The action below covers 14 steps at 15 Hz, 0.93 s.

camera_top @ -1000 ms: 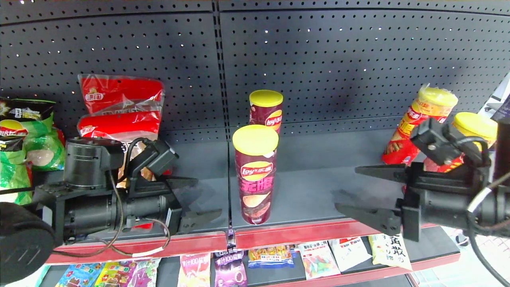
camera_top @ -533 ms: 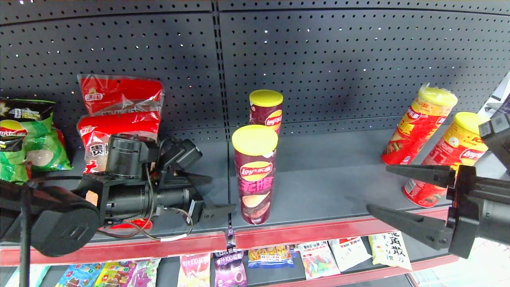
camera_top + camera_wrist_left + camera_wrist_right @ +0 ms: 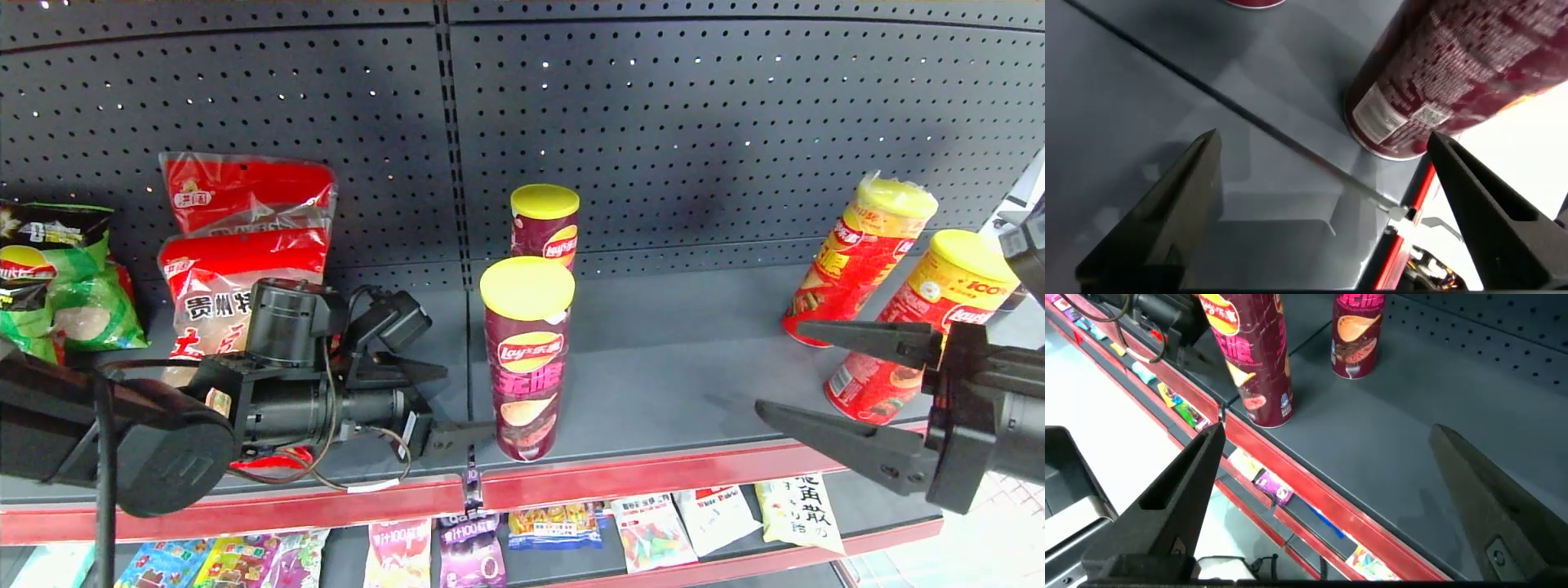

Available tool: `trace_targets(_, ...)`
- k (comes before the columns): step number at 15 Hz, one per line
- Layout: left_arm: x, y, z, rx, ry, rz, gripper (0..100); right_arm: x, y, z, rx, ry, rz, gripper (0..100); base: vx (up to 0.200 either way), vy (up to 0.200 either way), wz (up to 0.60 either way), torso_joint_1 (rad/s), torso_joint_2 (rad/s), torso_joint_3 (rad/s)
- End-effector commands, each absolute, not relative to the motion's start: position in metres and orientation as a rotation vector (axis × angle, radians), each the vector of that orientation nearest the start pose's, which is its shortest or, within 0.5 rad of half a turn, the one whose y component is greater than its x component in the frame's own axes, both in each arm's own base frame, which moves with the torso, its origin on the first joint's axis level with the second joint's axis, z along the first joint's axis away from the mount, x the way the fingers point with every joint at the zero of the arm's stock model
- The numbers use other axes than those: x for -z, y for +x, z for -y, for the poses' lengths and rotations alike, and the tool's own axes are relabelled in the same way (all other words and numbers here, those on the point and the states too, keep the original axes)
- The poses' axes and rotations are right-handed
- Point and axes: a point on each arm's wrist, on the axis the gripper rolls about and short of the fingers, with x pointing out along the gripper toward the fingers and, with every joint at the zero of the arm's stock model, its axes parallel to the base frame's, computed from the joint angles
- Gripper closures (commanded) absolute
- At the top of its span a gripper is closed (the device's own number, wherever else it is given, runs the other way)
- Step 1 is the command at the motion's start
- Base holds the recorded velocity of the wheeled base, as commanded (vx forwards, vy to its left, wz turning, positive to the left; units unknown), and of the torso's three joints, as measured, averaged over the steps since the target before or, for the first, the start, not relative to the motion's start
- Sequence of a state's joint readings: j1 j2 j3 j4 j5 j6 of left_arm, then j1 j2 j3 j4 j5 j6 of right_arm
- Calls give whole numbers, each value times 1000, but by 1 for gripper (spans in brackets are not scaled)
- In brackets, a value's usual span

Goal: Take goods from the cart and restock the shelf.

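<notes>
Chip can [image 3: 526, 359] upright, axis vertical; left end effector [image 3: 467, 400], right end effector [image 3: 780, 366] spread.

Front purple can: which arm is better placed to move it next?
Probably the left. Its open jaws sit beside the front purple can, one tip almost at it; the right arm's open jaws hang farther off, nearer the red cans.

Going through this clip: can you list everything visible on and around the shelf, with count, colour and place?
Maroon cans: 2, maroon with yellow lids, mid-shelf; one at the front edge, one behind.
Red cans: 2, red-yellow with yellow lids, shelf's right end.
Red bags: 2, red, left, against the back panel.
Green bag: green, far left; count unclear.
Small packets: several, mixed colours, lower shelf.
Shelf: grey, red front edge.
Left gripper: black, open, beside the front maroon can.
Right gripper: black, open, before the red cans.
</notes>
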<state>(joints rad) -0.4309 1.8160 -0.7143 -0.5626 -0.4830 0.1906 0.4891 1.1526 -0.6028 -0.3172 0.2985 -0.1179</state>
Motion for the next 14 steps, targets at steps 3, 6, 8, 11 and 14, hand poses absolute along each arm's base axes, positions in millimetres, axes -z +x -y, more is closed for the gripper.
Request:
trace_targets(3,-115,272,130,912,156,-486,0,-223,144,-84,-798,-135,-196,0,0,0,0,0,0,0)
trace_targets(6,-114,276,130,901,156,-487,0,-223,145,-83,-789,-134,-198,0,0,0,0,0,0,0)
trace_targets(8,-113,282,133,890,160,-483,0,-222,145,-83,-788,-134,-200,0,0,0,0,0,0,0)
trace_targets(11,-114,282,141,914,164,-478,0,-222,146,-83,-786,-132,-202,0,0,0,0,0,0,0)
trace_targets(14,-113,282,144,922,164,-482,0,-222,146,-83,-786,-129,-203,0,0,0,0,0,0,0)
